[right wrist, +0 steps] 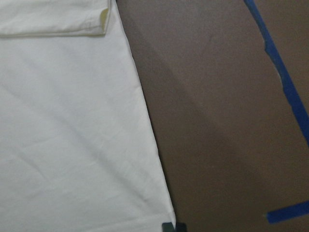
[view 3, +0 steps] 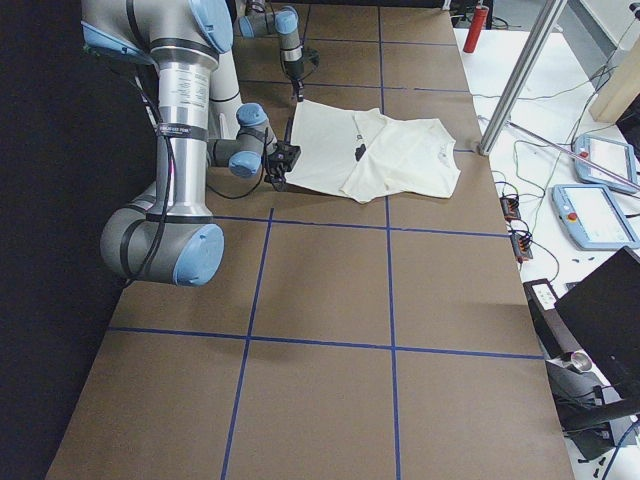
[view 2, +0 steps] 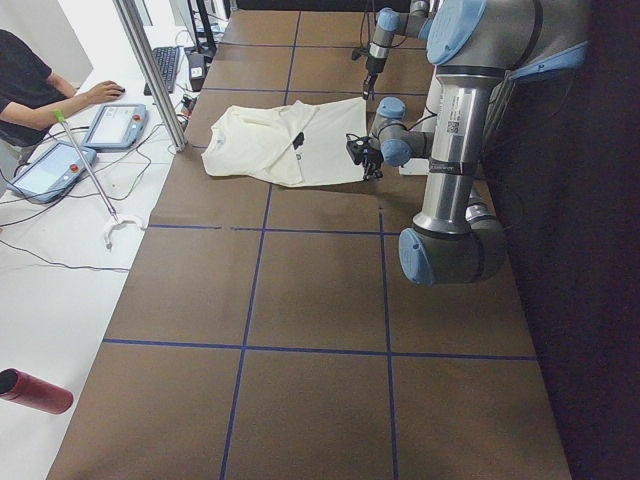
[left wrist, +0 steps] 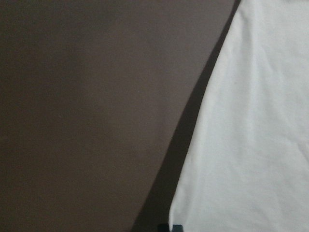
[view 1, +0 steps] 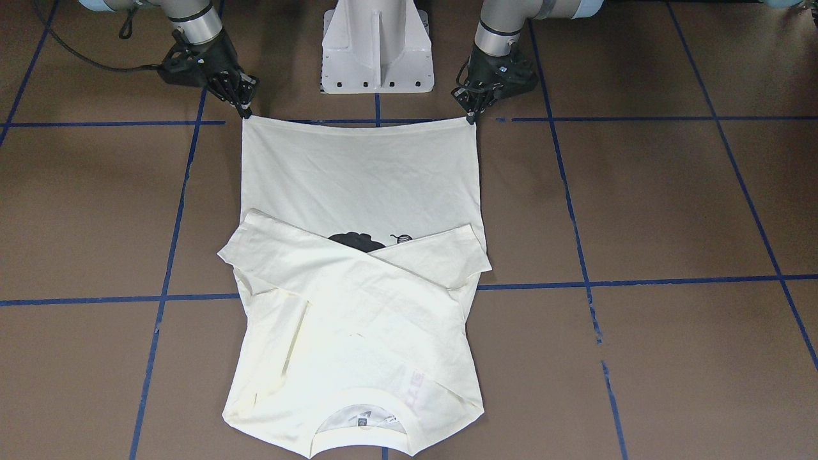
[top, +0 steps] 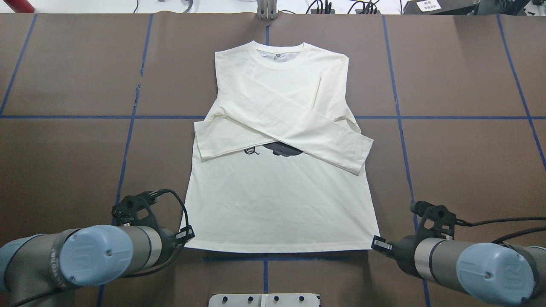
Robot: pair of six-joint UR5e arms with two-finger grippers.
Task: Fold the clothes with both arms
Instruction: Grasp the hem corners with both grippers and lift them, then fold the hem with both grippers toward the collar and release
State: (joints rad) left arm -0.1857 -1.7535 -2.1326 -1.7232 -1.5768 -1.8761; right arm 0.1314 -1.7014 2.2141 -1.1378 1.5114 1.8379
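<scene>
Nearest the front-facing camera lies the collar (view 1: 361, 415) of the shirt (view 1: 358, 172), at the desk (view 1: 671, 204) edge farthest from the robot. The shirt is spread flat in the middle of the desk, print side up, with its hem (view 1: 358, 124) towards the robot's base. Both sleeves (view 1: 383, 268) are folded in and crossed over the chest, so they hide most of the cat print (view 1: 356, 241) and give the body a narrow, roughly straight-sided shape that suits a fold along its length.

Each arm reaches down to one hem corner. The left pincer (view 1: 471, 115) sits at the corner on the robot's left and the right pincer (view 1: 246, 110) at the other. The fingers of each are pressed together to a point right on the cloth, and they appear to pinch the corner. The wrist views show a fingertip at the very corner and a dark shadow along the shirt's side edge, which suggests the edge is slightly raised.

Holding both corners at once keeps the hem straight and taut between them. That probably sets up the next step: lifting the hem and carrying it over the sleeves towards the collar.
</scene>
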